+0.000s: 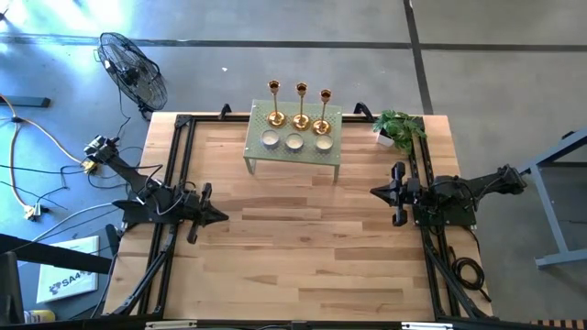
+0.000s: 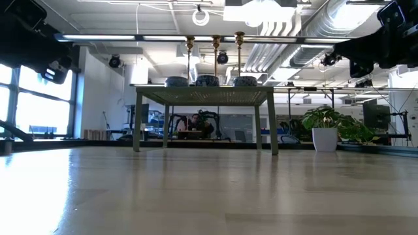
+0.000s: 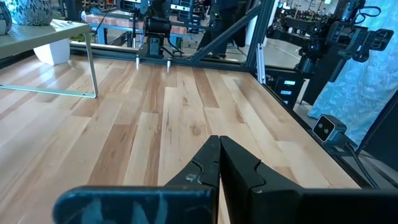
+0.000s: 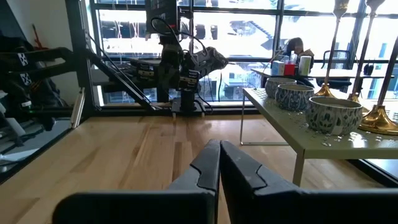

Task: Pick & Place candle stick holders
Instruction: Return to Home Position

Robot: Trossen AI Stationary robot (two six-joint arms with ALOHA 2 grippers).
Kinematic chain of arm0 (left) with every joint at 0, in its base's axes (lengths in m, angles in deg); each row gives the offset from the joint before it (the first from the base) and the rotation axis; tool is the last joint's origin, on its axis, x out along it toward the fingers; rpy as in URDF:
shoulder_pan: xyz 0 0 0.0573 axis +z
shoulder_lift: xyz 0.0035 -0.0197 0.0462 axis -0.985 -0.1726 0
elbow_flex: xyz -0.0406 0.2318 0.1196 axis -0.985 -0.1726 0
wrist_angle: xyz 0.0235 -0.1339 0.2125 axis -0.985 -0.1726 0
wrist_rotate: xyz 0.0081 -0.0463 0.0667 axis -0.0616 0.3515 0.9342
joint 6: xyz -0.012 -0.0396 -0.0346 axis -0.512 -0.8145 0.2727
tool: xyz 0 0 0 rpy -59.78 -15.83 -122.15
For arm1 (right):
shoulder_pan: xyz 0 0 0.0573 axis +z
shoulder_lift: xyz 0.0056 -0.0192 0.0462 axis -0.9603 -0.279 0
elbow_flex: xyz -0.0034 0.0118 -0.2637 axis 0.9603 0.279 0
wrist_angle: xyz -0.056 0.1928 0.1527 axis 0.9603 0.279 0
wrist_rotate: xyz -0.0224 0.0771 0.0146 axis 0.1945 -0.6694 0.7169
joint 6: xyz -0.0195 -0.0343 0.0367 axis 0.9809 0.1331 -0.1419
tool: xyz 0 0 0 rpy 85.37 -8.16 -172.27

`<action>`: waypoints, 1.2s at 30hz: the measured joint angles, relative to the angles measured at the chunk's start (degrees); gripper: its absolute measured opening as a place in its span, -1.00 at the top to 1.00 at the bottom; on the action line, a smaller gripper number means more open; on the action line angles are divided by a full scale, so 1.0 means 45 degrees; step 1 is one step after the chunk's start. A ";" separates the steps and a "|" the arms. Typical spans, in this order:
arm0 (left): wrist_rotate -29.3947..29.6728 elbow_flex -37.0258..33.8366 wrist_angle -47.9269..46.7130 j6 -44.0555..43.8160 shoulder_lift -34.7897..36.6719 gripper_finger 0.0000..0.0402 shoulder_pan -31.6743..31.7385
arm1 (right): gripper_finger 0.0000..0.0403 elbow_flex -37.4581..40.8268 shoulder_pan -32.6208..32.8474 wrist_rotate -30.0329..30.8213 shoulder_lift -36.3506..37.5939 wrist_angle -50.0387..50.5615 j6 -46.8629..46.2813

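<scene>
Three gold candle stick holders [image 1: 300, 108] stand upright in a row on their round bases at the back of a small pale green stand [image 1: 261, 151] at the table's far middle. They also show in the low view [image 2: 215, 59], and all three of them show in the right wrist view [image 4: 380, 93]. My left gripper [image 1: 223, 217] is shut and empty at the table's left side. My right gripper [image 1: 374, 191] is shut and empty at the table's right side. Both are far from the holders.
Three small patterned bowls [image 1: 293, 141] sit in a row in front of the holders on the stand. A potted green plant [image 1: 398, 127] stands at the table's far right corner. Bare wooden tabletop [image 1: 303, 238] lies between the arms.
</scene>
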 joint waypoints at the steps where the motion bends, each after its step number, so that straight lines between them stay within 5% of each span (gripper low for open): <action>1: 0.0000 0.0000 0.0000 0.0000 0.0000 1.00 0.0005 | 0.97 0.0000 -0.0002 0.0000 0.0001 0.0000 0.0000; 30: -0.0002 0.0000 0.0008 0.0000 0.0066 1.00 0.0016 | 0.96 0.0000 -0.0003 -0.0001 0.0004 0.0000 0.0000; 36: -0.1593 0.0000 -0.0102 -0.0005 0.0091 1.00 0.2068 | 0.96 0.0000 -0.0005 -0.0001 0.0005 0.0000 0.0000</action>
